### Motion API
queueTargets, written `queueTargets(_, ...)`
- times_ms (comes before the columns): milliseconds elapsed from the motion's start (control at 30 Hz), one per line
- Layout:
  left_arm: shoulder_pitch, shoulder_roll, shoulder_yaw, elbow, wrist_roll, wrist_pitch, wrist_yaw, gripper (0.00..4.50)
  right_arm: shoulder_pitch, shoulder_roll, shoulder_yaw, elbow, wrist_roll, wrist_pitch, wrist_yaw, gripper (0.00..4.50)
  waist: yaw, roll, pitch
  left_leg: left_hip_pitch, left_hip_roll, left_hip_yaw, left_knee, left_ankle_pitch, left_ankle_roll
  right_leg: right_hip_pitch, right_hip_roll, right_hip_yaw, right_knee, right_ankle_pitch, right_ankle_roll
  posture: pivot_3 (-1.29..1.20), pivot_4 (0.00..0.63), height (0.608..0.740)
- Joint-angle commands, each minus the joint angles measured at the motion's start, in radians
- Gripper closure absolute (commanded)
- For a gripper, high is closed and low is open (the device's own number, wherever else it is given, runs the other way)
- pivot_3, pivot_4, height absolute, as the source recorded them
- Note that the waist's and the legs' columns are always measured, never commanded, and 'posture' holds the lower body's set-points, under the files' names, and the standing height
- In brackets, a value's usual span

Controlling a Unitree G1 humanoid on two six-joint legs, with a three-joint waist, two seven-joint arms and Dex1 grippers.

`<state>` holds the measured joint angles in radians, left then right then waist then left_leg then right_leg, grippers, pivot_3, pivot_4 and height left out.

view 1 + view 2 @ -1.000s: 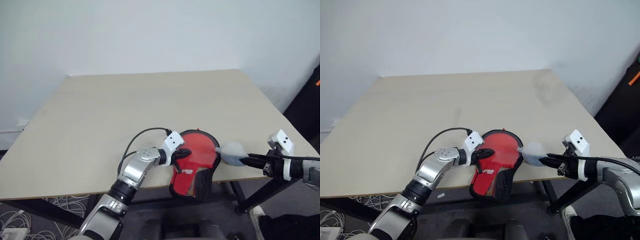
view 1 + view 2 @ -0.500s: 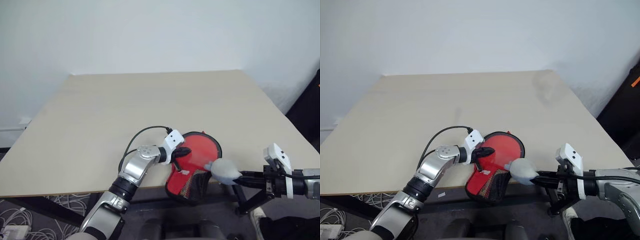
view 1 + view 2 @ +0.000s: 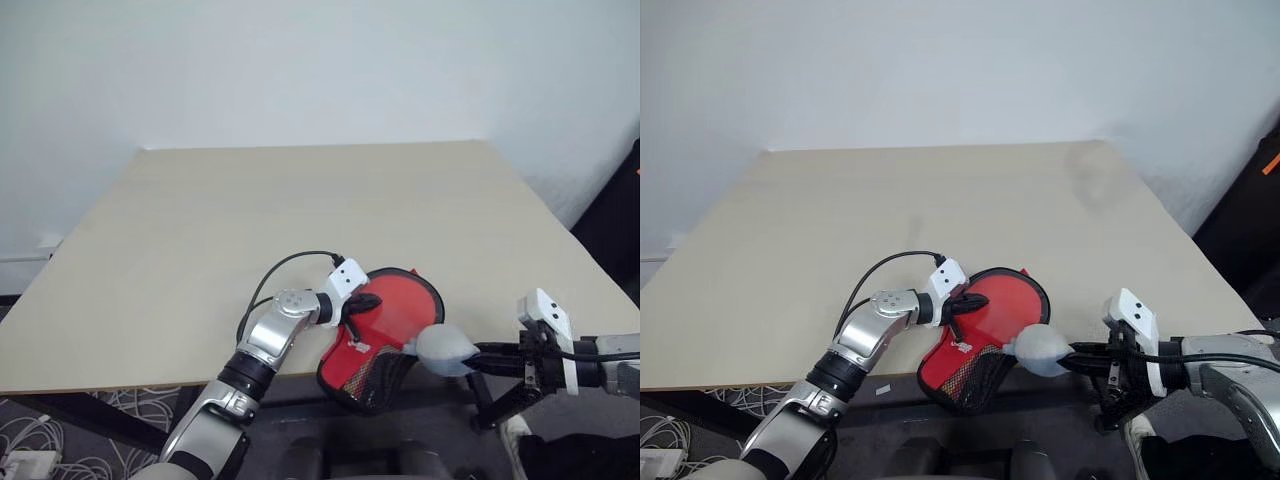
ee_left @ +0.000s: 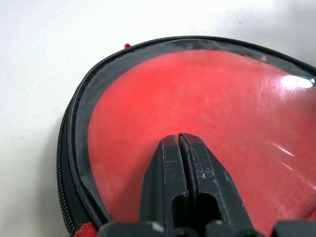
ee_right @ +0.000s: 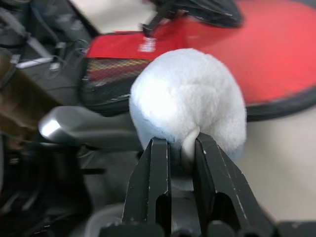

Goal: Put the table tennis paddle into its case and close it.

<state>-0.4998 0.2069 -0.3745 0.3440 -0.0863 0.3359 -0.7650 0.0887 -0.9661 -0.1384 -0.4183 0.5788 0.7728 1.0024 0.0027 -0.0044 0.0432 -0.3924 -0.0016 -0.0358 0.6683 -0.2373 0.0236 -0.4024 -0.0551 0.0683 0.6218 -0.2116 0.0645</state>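
The black case point(image 3: 372, 378) lies at the table's front edge, its mesh handle end hanging past the edge. Through its clear side shows the table tennis paddle point(image 3: 402, 308), red face up; the handle is hidden. My left gripper point(image 3: 362, 303) is shut, and its fingertips point(image 4: 178, 140) rest on the clear cover over the red rubber point(image 4: 212, 94). The black piping point(image 4: 74, 138) curves around them. My right gripper point(image 3: 478, 357) is shut on a white fluffy ball point(image 3: 440, 350) that sits against the case's right rim, just off the table's edge. In the right wrist view the ball point(image 5: 187, 98) bulges above the fingers point(image 5: 153, 173).
The beige table point(image 3: 250, 220) stretches wide behind the case. A black table leg point(image 3: 500, 400) stands below the right arm. Cables point(image 3: 30, 445) lie on the floor at the left. A dark object point(image 3: 615, 215) stands beyond the table's right edge.
My right gripper has carried the fluffy ball back along the case's rim toward the front edge. The case has turned, its handle end swinging left. The left gripper stays pressed on it.
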Motion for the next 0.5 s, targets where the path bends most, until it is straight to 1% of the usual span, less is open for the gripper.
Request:
queueTargets(33, 0.009, -0.003, -0.025, 0.066, 0.044, 0.017, 0.0, 4.5, -0.111, 0.009, 0.018, 0.128, -0.089, -0.027, -0.077, 4.24, 0.001, 0.0, 0.0, 0.0, 0.0, 0.0, 0.0, 0.0, 0.0, 0.0, 0.0, 0.0, 0.0, 0.0, 0.0, 0.0, 0.0, 0.74)
queueTargets(200, -0.002, -0.008, -0.023, 0.081, 0.046, 0.009, -0.001, 4.5, -0.225, 0.024, 0.064, 0.27, -0.162, -0.054, -0.114, 4.24, 0.001, 0.002, -0.001, -0.001, -0.001, 0.0, 0.0, 0.0, 0.0, 0.002, 0.0, 0.0, 0.0, 0.0, 0.0, 0.0, 0.0, 0.74)
queueTargets(300, -0.001, -0.008, -0.024, 0.082, 0.048, 0.006, -0.001, 4.5, -0.233, 0.019, 0.078, 0.329, -0.194, -0.079, -0.109, 4.24, 0.003, 0.003, -0.002, -0.001, -0.001, 0.0, 0.0, 0.0, 0.001, 0.002, 0.0, 0.0, 0.0, 0.0, 0.0, 0.0, 0.0, 0.74)
queueTargets(400, 0.003, -0.008, -0.022, 0.078, 0.05, 0.008, -0.001, 4.5, -0.212, 0.01, 0.081, 0.341, -0.202, -0.086, -0.088, 4.24, 0.002, 0.003, -0.003, -0.001, -0.001, 0.0, 0.0, 0.0, 0.001, 0.003, 0.0, 0.0, 0.0, 0.0, 0.0, 0.0, 0.0, 0.74)
queueTargets(467, 0.007, -0.006, -0.022, 0.074, 0.051, 0.011, -0.003, 4.5, -0.187, -0.008, 0.077, 0.323, -0.189, -0.085, -0.052, 3.5, 0.002, 0.003, -0.003, 0.0, -0.001, 0.0, 0.0, 0.0, 0.001, 0.003, 0.0, 0.0, 0.0, 0.0, 0.0, 0.0, 0.0, 0.74)
queueTargets(500, 0.008, -0.005, -0.021, 0.072, 0.051, 0.012, -0.003, 4.5, -0.18, -0.014, 0.074, 0.313, -0.183, -0.086, -0.039, 3.25, 0.002, 0.003, -0.003, 0.0, -0.001, 0.0, 0.0, 0.0, 0.001, 0.003, 0.0, 0.0, 0.0, 0.0, 0.0, 0.0, 0.0, 0.74)
